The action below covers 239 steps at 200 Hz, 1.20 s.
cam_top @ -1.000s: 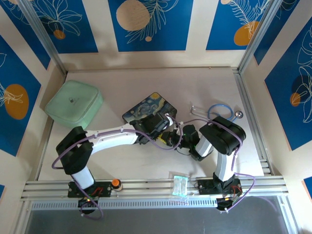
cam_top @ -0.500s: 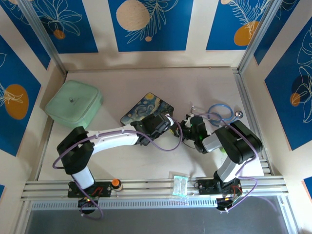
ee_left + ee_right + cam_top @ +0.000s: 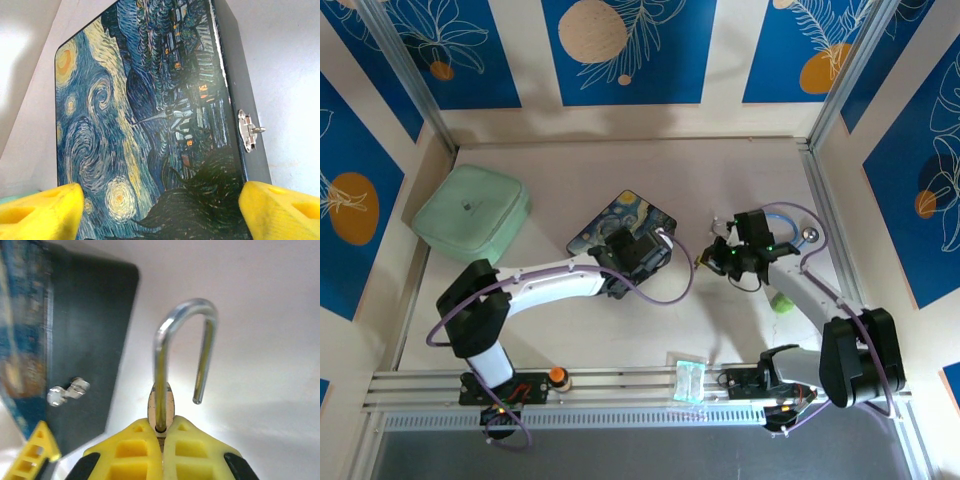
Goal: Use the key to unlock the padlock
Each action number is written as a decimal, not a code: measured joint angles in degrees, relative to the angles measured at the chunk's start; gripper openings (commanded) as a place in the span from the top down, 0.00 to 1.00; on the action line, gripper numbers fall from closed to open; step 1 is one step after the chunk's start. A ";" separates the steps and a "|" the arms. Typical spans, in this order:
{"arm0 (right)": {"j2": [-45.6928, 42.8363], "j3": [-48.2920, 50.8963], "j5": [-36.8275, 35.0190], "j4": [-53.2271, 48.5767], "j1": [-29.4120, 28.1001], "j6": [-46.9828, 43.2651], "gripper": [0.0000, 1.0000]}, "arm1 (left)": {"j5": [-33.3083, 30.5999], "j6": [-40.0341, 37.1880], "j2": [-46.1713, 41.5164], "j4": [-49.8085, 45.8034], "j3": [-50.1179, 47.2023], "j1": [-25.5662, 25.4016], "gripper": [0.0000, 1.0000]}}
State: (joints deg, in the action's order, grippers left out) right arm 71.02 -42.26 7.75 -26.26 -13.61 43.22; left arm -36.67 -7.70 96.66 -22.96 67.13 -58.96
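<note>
The open-shackled padlock is pinched by the right hand; the left hand is spread at the painted box

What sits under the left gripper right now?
The starry-night box lies beneath the left gripper, its painted lid showing between the open yellow fingers, with the silver latch on its dark side. The lid is shut, so the inside is hidden.
</note>
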 measured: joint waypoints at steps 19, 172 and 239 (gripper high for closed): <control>1.16 -3.56 -2.27 -10.01 1.03 -4.74 0.96 | 0.90 1.57 -0.28 -3.08 0.15 -0.07 0.08; 26.03 -14.05 1.86 -26.36 -1.27 -15.61 0.85 | 7.30 28.28 -12.94 -15.72 -9.70 -0.48 0.01; 28.96 -14.29 1.07 -23.96 -1.09 -16.79 0.62 | 7.74 35.47 -9.92 -17.42 -9.84 -4.02 0.00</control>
State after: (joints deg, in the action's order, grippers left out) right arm 99.98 -56.55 8.82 -50.22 -14.70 26.44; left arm -28.93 27.77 86.74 -40.38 57.30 -62.98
